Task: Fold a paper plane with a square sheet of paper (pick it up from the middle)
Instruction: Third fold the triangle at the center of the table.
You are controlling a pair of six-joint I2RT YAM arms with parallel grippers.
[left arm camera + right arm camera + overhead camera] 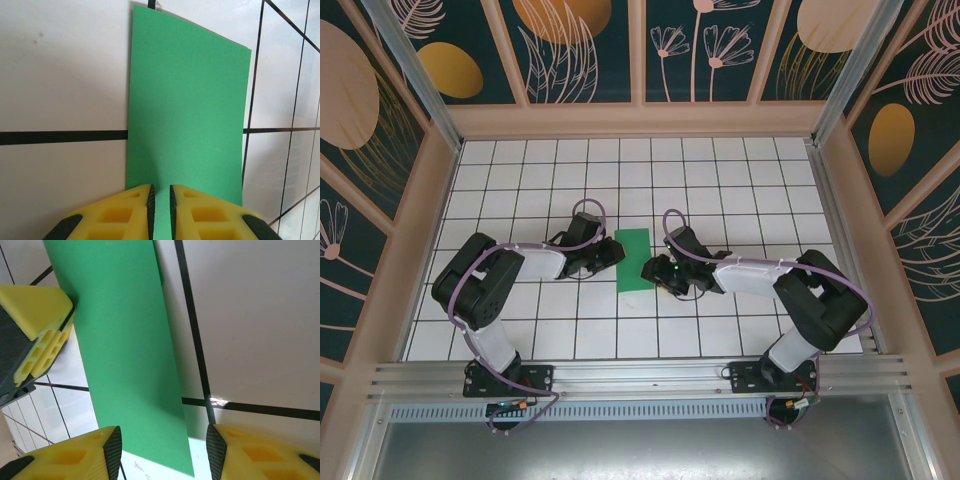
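The green sheet of paper lies at the table's centre as a narrow rectangle, about one tile wide and two long. My left gripper is at its left edge. In the left wrist view the paper runs away from my left gripper, whose jaws are almost together with a thin strip of green between them. My right gripper is at the paper's right edge, near its front corner. In the right wrist view my right gripper stands half open over the paper and holds nothing. The left fingers touch the left edge.
The white grid table is fenced by tall wood-framed walls, with a metal rail along the near edge. Both arms reach inward and meet at the paper, their elbows out to either side.
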